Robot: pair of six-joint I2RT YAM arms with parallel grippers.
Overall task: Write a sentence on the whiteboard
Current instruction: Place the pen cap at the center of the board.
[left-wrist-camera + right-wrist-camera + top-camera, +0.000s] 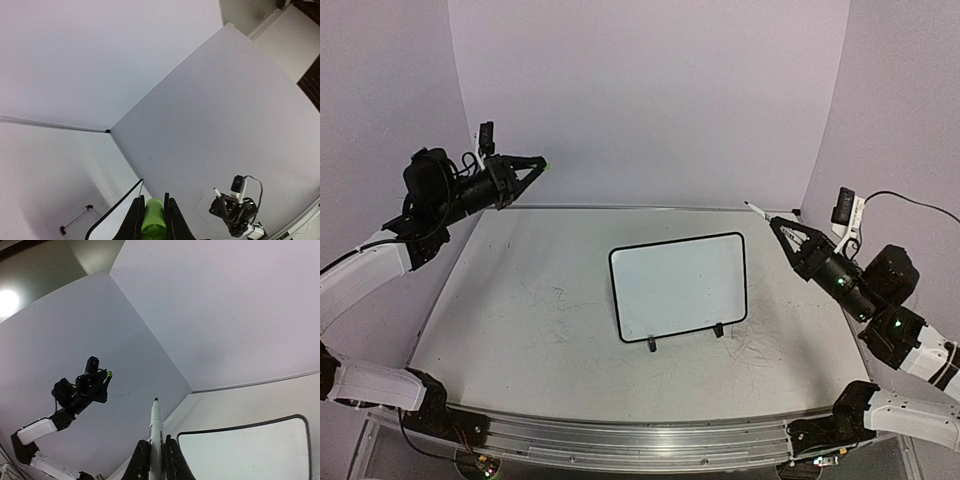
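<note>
from the top, the whiteboard (680, 285) stood in the middle of the table (520, 300) on two small black feet. its long side ran left to right, and it looked blank. the right gripper (776, 223) hung just past the board's top right corner, shut tight on a white marker (756, 210). the tip pointed up and to the left. the left gripper (542, 166) was high up and well off to the left.

in the left wrist view, its fingers (135, 221) pinched a small green thing (153, 220), maybe the marker's cap.

in the right wrist view, the marker (156, 432) stuck straight out of the jaws. the board (250, 452) lay low and to the right. i think the right arm, the nearer one, must tip the marker down onto the board.
</note>
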